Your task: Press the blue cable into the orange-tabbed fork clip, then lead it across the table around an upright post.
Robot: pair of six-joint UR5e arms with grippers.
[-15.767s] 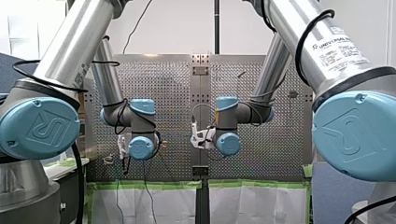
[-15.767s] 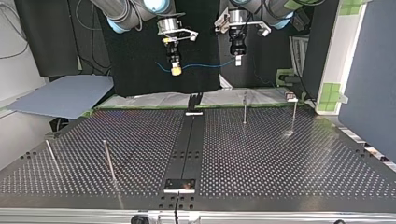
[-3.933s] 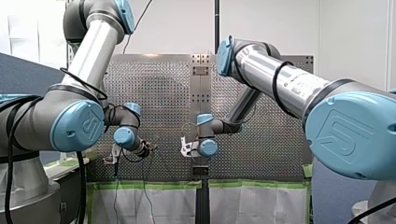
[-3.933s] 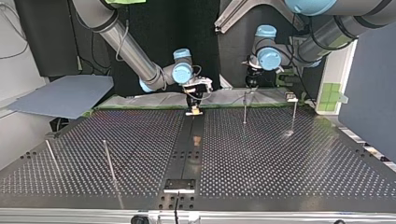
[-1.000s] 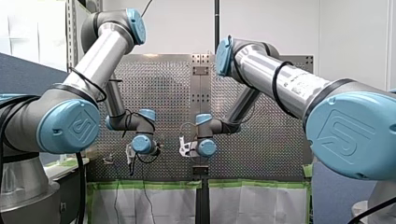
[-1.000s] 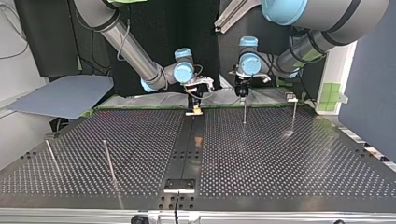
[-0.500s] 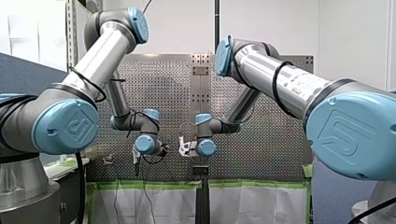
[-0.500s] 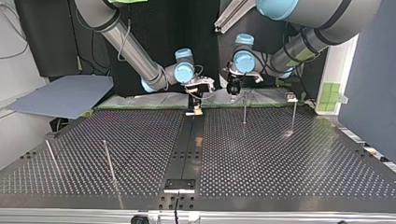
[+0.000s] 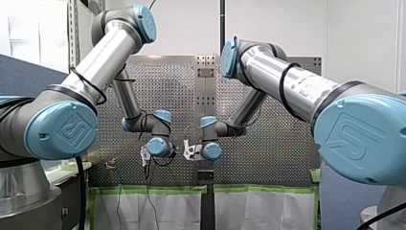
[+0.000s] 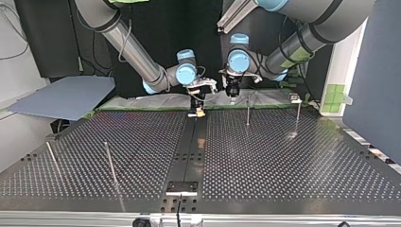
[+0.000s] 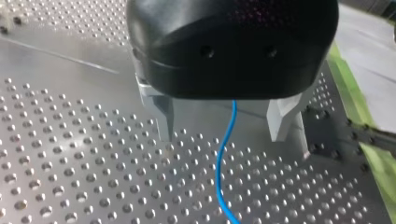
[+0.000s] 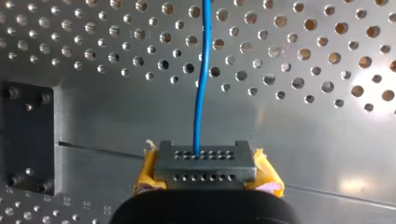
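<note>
In the right wrist view my right gripper point(image 12: 205, 163) is shut on the blue cable point(image 12: 201, 84). Its grey, yellow-padded fingers are pressed together, and the cable runs straight ahead from them over the perforated plate. In the top view this gripper point(image 10: 197, 109) sits low at the table's far middle, over the far end of the dark centre rail. My left gripper point(image 11: 224, 137) stands open. Its metal fingers point(image 11: 164, 122) are wide apart and the cable point(image 11: 219, 177) runs loose between them, touching neither. In the top view my left gripper point(image 10: 231, 92) hangs just to the right of my right gripper.
Two thin upright posts point(image 10: 247, 112) point(image 10: 297, 118) stand at the far right of the table in the top view. Two more posts point(image 10: 110, 163) point(image 10: 52, 158) lean at the near left. A dark centre rail point(image 10: 189, 151) runs toward a small block point(image 10: 181, 187) at the near edge.
My left gripper has moved toward my right gripper, leftward in the top view, past the nearest post. My right gripper has stayed at the table's far middle.
</note>
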